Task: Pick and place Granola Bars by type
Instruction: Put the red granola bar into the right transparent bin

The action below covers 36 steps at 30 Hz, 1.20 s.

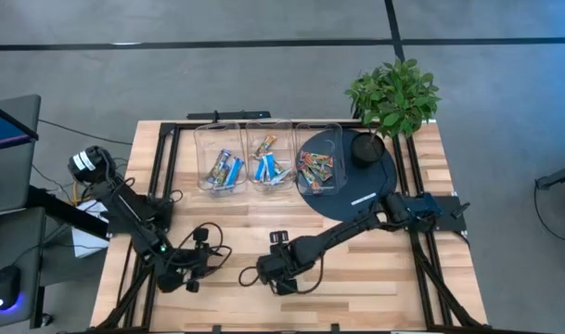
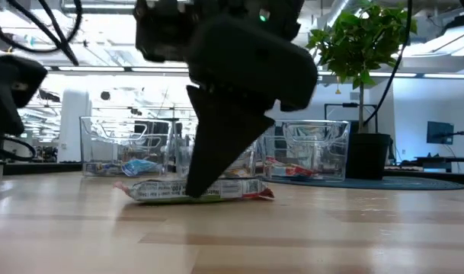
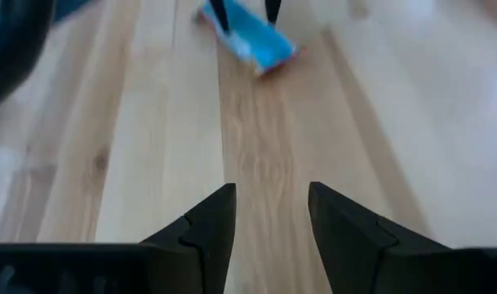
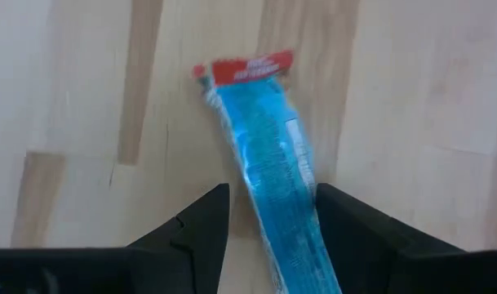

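One blue-wrapped granola bar with a red end (image 4: 272, 163) lies flat on the wooden table near its front middle; it also shows in the low view (image 2: 163, 190) and the left wrist view (image 3: 252, 41). My right gripper (image 4: 268, 208) (image 1: 263, 274) is open and comes down over the bar, one finger on each side of it. My left gripper (image 3: 268, 212) (image 1: 219, 258) is open and low over the table to the bar's left, pointing at it and holding nothing. More bars lie in three clear bins (image 1: 271, 130) at the far side. My right gripper stands astride the blue bar's middle (image 4: 293, 192) from above, fingers across its length, with the bar flat on the table. One finger (image 4: 346, 220) is right against the wrapper's edge. I cannot tell whether it touches.
The three clear bins sit in a row at the far edge; the right one (image 1: 319, 130) rests partly on a dark round mat (image 1: 370, 181). A potted plant (image 1: 393, 93) stands at the far right corner. Bare wood lies between the bins and the grippers.
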Each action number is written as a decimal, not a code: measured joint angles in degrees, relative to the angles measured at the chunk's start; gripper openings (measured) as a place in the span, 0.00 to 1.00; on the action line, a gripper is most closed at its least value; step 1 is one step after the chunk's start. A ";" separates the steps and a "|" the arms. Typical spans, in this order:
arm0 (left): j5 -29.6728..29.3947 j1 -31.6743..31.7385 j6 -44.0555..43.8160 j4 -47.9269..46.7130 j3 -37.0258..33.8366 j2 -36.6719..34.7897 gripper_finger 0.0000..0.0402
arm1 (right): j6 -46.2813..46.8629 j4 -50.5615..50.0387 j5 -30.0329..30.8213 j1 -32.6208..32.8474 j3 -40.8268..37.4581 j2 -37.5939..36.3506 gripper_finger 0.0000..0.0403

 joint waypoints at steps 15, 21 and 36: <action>-8.86 -5.79 1.38 3.52 0.13 0.00 0.38 | 2.38 -0.70 -4.63 -3.06 -3.25 -0.35 0.40; -9.00 -5.77 1.34 3.52 0.15 0.00 0.38 | 3.51 -1.08 -4.39 -2.97 -3.29 -0.31 0.23; -8.97 -5.77 1.71 3.49 0.15 0.00 0.38 | 14.62 -2.01 -0.21 -3.21 1.25 0.46 0.10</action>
